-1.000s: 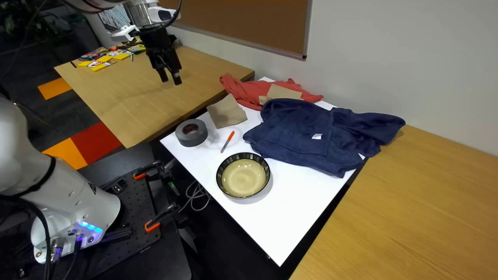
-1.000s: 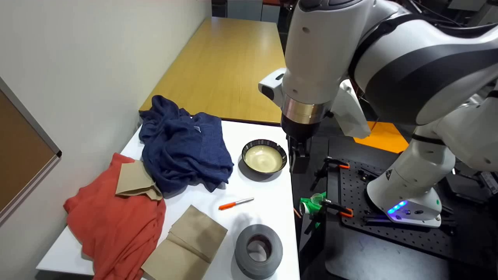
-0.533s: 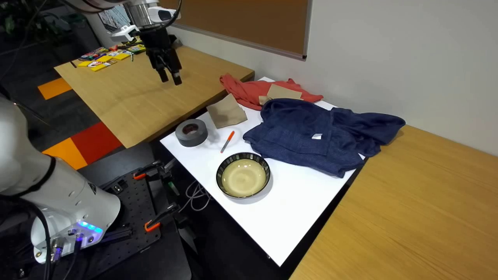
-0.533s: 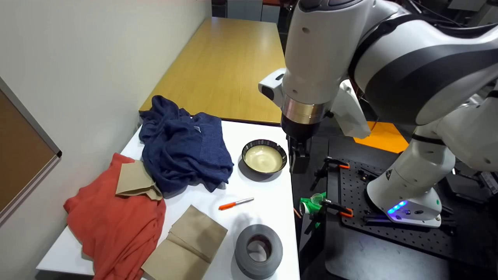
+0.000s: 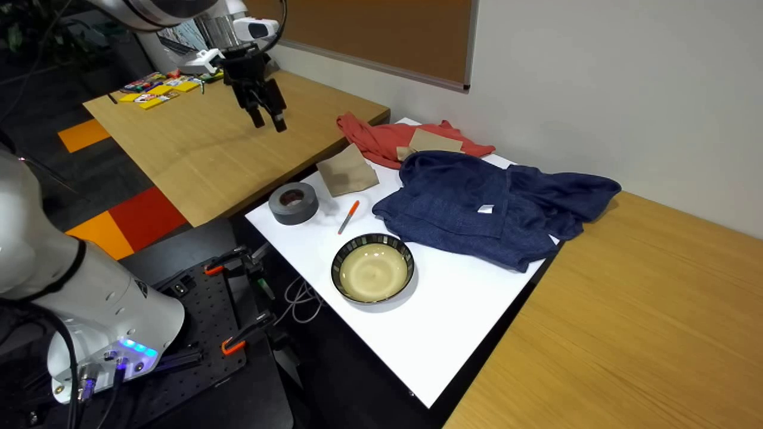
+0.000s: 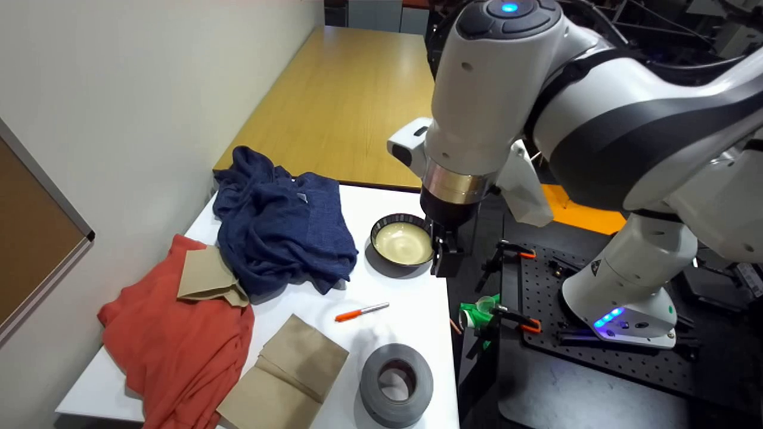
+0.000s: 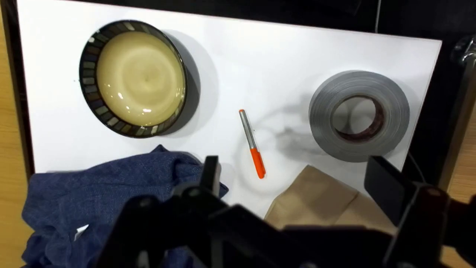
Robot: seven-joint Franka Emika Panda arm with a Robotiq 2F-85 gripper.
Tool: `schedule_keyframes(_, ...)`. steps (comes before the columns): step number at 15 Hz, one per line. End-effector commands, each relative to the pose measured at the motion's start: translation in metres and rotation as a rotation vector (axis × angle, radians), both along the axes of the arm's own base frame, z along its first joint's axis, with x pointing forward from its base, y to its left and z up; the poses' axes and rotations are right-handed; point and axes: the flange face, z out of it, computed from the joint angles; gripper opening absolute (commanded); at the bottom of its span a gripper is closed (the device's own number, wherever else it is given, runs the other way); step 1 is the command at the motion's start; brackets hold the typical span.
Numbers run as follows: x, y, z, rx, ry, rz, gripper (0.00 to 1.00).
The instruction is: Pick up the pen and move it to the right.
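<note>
The pen is slim, with a silver barrel and an orange-red cap. It lies flat on the white table in both exterior views, as the pen point(image 5: 349, 217) and the pen point(image 6: 362, 312). In the wrist view the pen point(image 7: 253, 144) lies between the bowl and the tape roll. My gripper point(image 5: 269, 122) is raised well above the table, apart from the pen. In an exterior view the gripper point(image 6: 447, 262) stands in front of the bowl's edge. In the wrist view the fingers point(image 7: 293, 167) are wide apart with nothing between them.
A cream bowl with a dark rim point(image 7: 139, 80) and a grey tape roll point(image 7: 359, 115) flank the pen. Brown paper point(image 7: 316, 201), a navy cloth point(image 5: 477, 208) and a red cloth point(image 6: 185, 339) lie on the white table point(image 5: 441, 333). A wall point(image 5: 596, 89) rises behind.
Over the last half second my arm and gripper have moved a little, to the right in one exterior view and left and down in another. The pen and other objects have not moved.
</note>
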Motion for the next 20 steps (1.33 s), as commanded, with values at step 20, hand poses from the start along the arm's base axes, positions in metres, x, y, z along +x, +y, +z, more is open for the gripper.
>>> schedule_keyframes(20, 0.059, -0.057, -0.212, 0.164, -0.043, 0.177, 1.00)
